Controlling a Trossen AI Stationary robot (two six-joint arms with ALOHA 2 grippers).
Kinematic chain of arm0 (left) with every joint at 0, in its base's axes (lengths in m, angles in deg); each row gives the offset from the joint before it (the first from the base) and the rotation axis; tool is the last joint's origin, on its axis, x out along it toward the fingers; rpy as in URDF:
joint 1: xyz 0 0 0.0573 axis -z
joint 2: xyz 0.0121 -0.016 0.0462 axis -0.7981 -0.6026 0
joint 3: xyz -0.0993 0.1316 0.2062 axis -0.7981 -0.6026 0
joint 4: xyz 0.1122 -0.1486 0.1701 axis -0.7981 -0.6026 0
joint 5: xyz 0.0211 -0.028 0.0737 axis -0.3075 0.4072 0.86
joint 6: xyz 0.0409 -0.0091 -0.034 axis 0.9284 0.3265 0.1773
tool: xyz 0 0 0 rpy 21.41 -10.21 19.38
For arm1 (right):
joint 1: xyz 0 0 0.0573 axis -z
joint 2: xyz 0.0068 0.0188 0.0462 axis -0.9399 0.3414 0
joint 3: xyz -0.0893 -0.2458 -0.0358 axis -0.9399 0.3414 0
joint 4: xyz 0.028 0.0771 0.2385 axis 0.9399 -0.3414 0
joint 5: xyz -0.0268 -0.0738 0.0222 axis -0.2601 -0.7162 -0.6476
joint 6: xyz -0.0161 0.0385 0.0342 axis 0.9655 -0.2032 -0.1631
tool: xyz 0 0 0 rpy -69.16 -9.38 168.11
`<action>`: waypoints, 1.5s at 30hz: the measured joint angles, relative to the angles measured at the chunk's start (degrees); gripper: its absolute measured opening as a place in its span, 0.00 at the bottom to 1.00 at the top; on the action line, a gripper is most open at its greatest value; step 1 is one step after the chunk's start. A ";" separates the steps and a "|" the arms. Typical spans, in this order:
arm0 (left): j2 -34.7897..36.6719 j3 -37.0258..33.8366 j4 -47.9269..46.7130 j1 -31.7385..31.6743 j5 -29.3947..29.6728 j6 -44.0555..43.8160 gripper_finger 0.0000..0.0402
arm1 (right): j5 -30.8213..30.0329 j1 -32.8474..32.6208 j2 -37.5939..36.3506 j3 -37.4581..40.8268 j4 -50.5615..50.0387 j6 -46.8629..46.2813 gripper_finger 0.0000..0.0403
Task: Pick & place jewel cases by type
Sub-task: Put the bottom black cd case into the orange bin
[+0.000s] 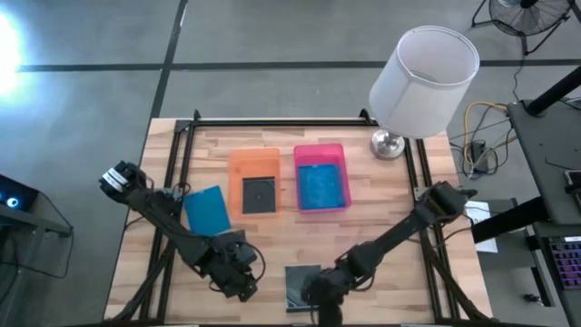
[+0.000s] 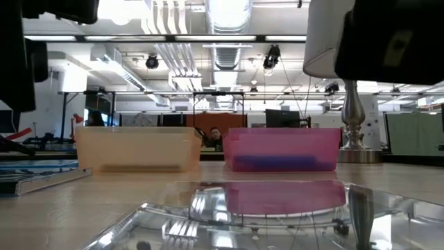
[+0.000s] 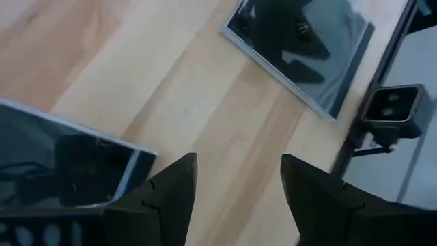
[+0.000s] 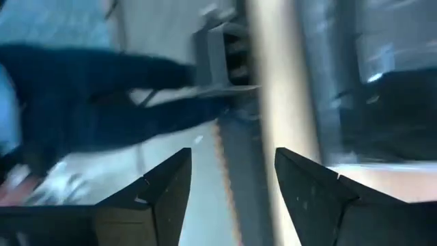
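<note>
Right gripper (image 1: 320,292) hovers at the near table edge, close to the dark jewel case (image 1: 300,286); whether its fingers grip cannot be told. Left gripper (image 1: 238,277), fingers apart and empty, hovers near that case's other side. Blue jewel case (image 1: 207,210) lies farther off. Orange tray (image 1: 254,161) holds a dark case; pink tray (image 1: 320,153) holds blue ones.

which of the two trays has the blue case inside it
The pink tray, nearer the lamp; the orange tray beside it holds a dark case.

Trays (image 1: 254,162) side by side (lamp (image 1: 423,82) behind)
</note>
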 joint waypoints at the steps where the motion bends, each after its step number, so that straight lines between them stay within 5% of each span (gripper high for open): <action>1: 0.00 -0.06 0.19 0.32 0.06 -0.55 0.49 | 1.78 -0.16 1.33 -1.08 0.39 -0.07 0.49; 11: -0.22 -0.22 -0.18 2.58 0.13 0.81 0.49 | -5.27 -0.85 12.48 -13.01 -10.36 -0.67 0.41; 15: -0.22 -0.22 0.23 4.33 3.04 0.67 0.49 | -7.43 -0.82 12.32 -13.93 -21.19 2.47 0.40; 31: -0.26 -0.21 0.34 6.68 12.51 -2.57 0.49 | -18.68 4.07 10.82 -13.79 -27.72 4.13 0.40; 39: -0.26 0.76 -5.17 -4.33 14.77 -2.23 0.49 | -21.25 0.53 8.20 -13.47 -35.98 -5.49 0.40; 45: -1.47 -0.69 -5.12 -18.43 3.64 4.62 0.49 | -16.96 -0.76 7.23 -12.79 -35.56 -7.61 0.40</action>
